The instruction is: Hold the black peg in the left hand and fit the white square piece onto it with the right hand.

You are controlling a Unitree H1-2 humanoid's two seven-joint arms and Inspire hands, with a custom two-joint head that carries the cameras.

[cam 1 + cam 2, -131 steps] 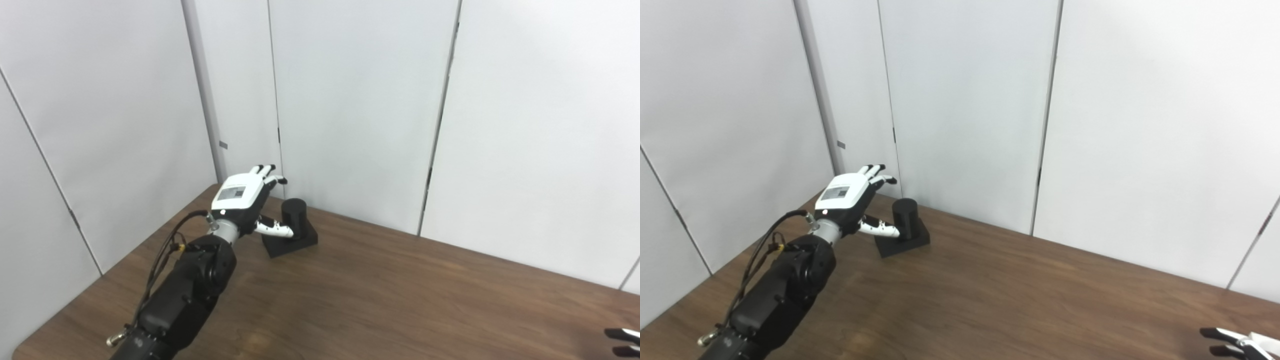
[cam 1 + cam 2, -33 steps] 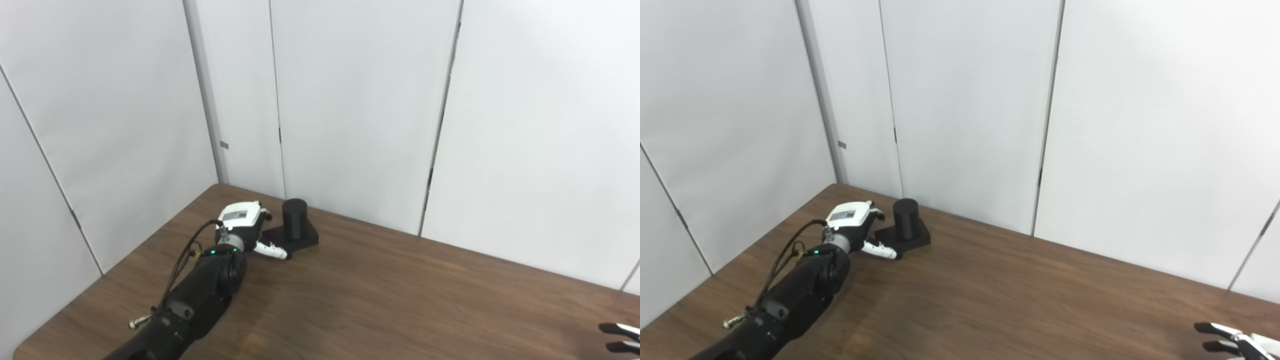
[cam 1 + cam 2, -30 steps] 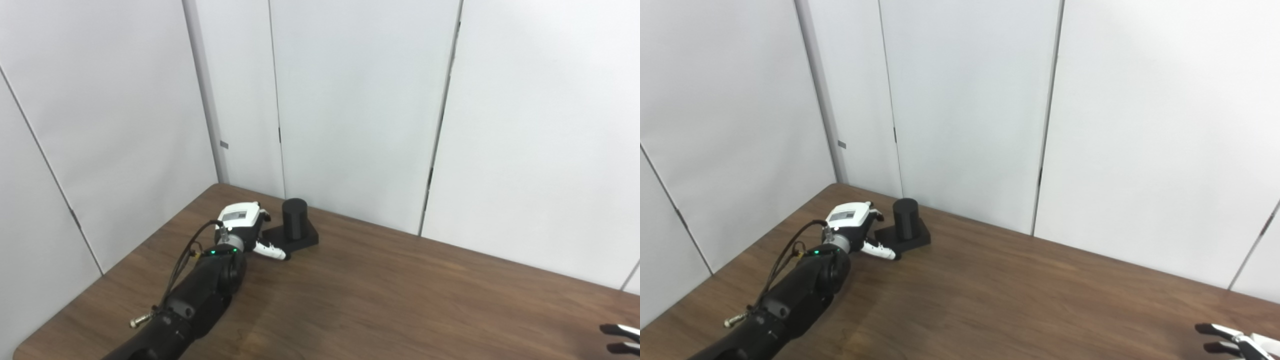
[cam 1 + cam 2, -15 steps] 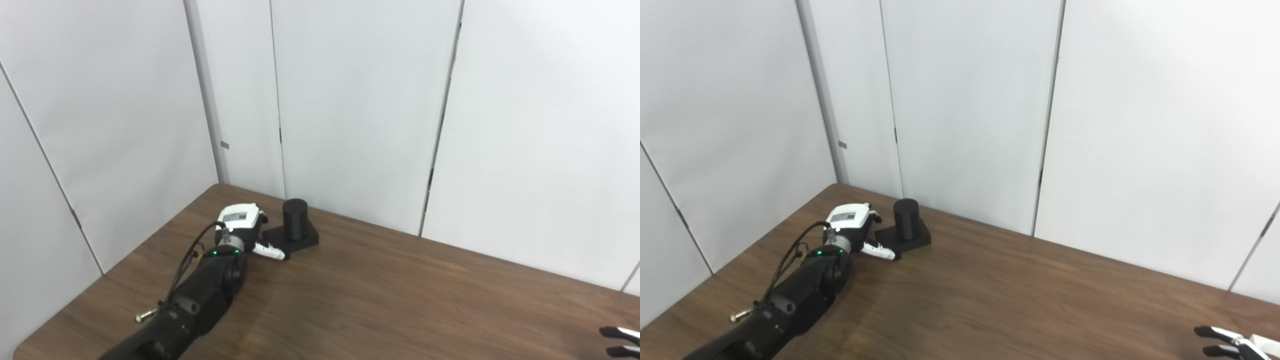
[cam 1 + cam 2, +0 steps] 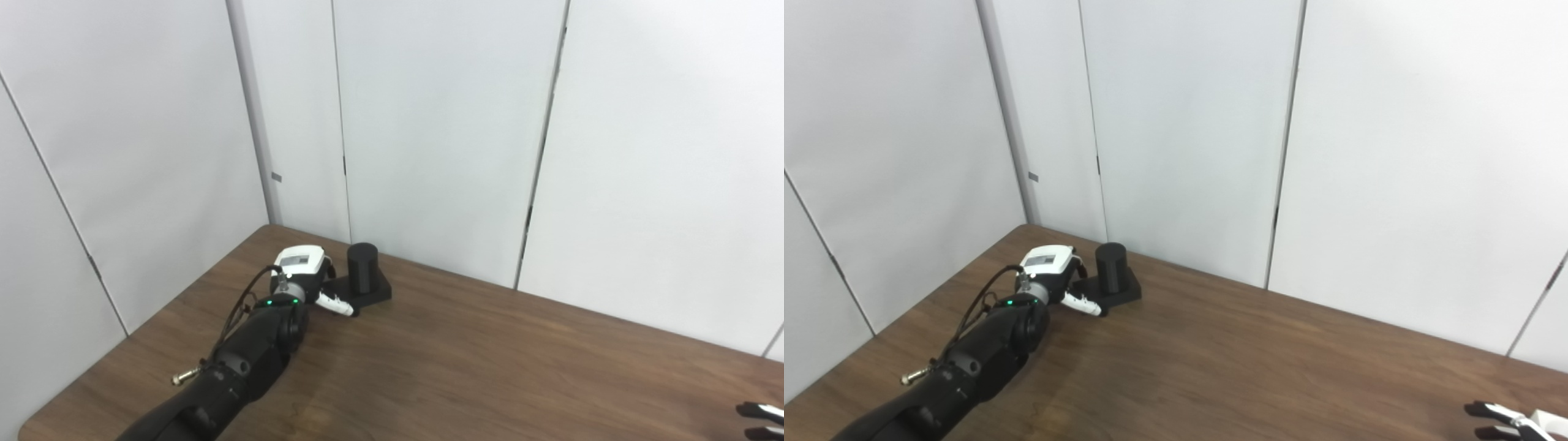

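Note:
The black peg [image 5: 362, 267] is a short upright cylinder on a square black base [image 5: 376, 293], standing at the table's far left near the wall. My left hand [image 5: 299, 268] lies low at the table, right against the left side of that base. Its thumb [image 5: 334, 304] stretches along the base's front corner, and its fingers are hidden behind the white back of the hand. The peg stands on the table, not lifted. Of my right hand [image 5: 1510, 419] dark-tipped white fingers and a bit of the white hand show at the bottom right corner. No white square piece is in view.
The brown wooden table [image 5: 490, 355] stretches from the peg to the right hand. White wall panels [image 5: 429, 122] close in right behind the peg and along the left side. The table's left edge [image 5: 153, 318] runs beside my forearm.
The left hand came down from above the peg to table level, then edged right against the base, its thumb drawing in. The peg has stayed put. The right fingertips slid slightly lower.

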